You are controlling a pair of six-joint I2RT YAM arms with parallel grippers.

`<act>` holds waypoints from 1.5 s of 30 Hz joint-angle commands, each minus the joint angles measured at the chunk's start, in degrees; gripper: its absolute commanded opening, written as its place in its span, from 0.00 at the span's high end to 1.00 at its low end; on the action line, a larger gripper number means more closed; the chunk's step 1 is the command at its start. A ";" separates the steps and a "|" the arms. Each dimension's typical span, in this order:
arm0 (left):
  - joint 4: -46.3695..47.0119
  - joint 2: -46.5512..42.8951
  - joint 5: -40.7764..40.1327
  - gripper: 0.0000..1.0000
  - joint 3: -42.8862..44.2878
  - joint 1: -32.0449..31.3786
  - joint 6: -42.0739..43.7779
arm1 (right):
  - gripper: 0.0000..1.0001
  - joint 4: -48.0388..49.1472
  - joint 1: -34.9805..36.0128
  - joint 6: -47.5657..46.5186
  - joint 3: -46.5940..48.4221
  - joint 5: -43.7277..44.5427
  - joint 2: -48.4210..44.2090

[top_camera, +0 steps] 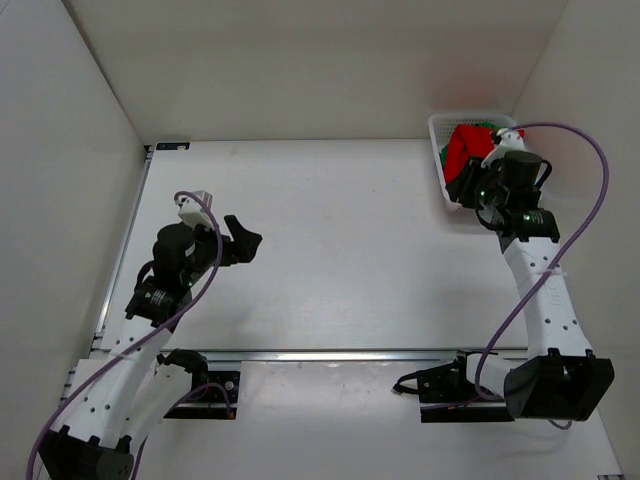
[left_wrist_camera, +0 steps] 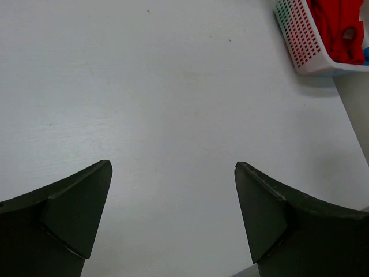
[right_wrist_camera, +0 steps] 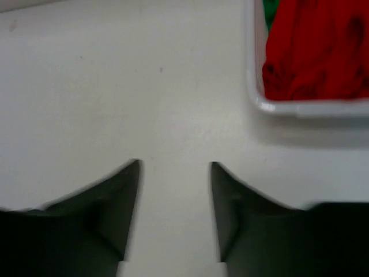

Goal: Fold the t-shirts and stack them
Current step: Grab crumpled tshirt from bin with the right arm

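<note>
Left wrist shows basket lattice (left_wrist_camera: 297,34) — right wrist, a green shirt (right_wrist_camera: 270,10).

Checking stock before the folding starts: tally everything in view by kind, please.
Red t-shirt: 1
Green t-shirt: 1
Blue t-shirt, only a sliver showing: 1
Basket: 1
Claws, left claw and right claw, both open and empty: 2
Total: 6

White-walled robot-lab table (top_camera: 330,250)
</note>
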 commanded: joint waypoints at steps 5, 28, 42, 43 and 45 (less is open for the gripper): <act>17.80 13.15 -0.62 0.07 4.26 1.67 0.50 | 0.79 6.36 -2.09 0.22 11.49 6.81 12.55; 26.97 35.07 3.61 0.54 1.63 2.56 7.00 | 0.59 -1.43 -7.98 -9.62 54.08 32.40 62.30; 14.31 27.61 4.31 0.56 6.38 2.12 5.60 | 0.99 1.18 3.69 -10.22 57.82 28.27 36.71; 14.65 25.51 4.57 0.57 5.77 2.12 4.20 | 1.00 4.41 6.93 -12.07 54.94 28.70 34.13; 14.48 22.43 3.96 0.57 4.97 0.99 2.44 | 0.99 8.99 12.29 -14.01 50.01 28.63 23.44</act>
